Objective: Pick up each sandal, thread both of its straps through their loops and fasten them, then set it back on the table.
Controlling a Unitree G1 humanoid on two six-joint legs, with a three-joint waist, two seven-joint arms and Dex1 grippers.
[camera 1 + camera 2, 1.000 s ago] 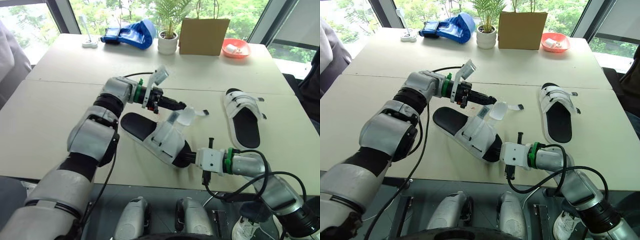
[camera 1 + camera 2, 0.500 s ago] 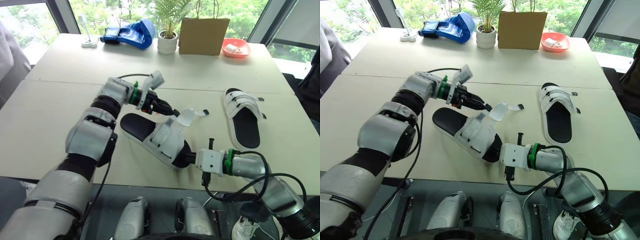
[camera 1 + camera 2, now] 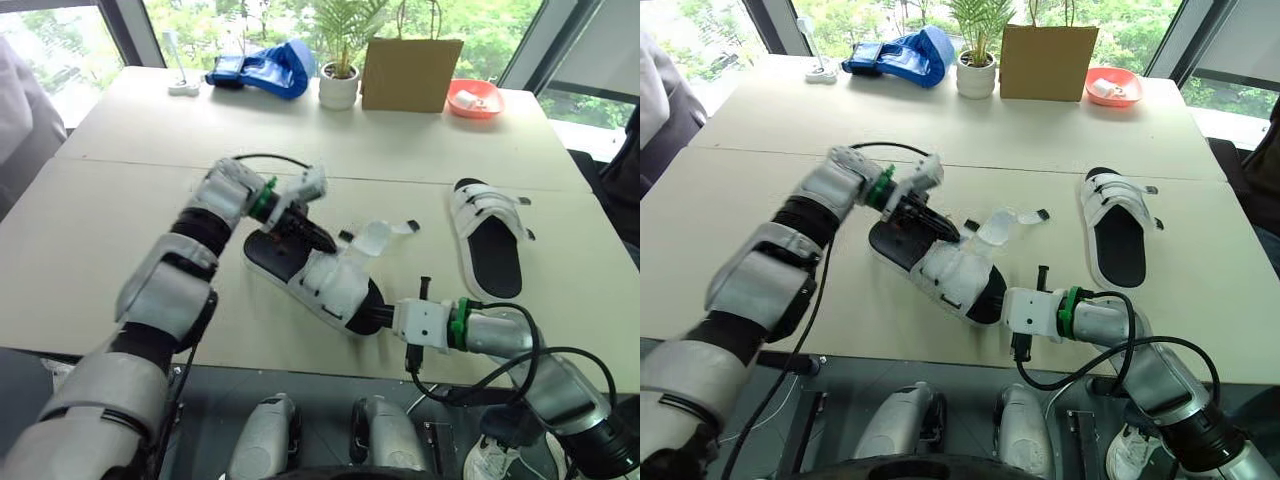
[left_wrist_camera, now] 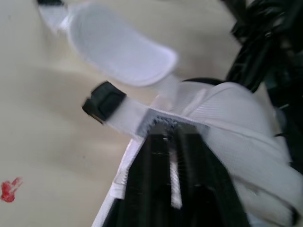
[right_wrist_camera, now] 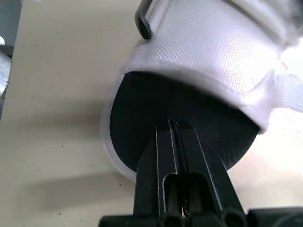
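Head view: beige table (image 3: 100, 250), far edge bearing blue bag (image 3: 262, 68), potted plant (image 3: 338, 80), brown paper bag (image 3: 410, 75), red dish (image 3: 490, 103); one sandal (image 3: 335, 285) mid-table, second sandal (image 3: 490, 250) apart at right.
Left wrist view: left tool (image 4: 173, 132) slightly open over white strap (image 4: 128, 116).
Right wrist view: right tool (image 5: 174, 124) pressed together, tips on sandal's black insole (image 5: 142, 104).

No text, label or number can be read anywhere.

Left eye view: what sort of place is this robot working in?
Probably an office or meeting room, though that's a guess: pale tables pushed together beside large windows onto trees, with a potted plant and a brown paper bag on the far table.
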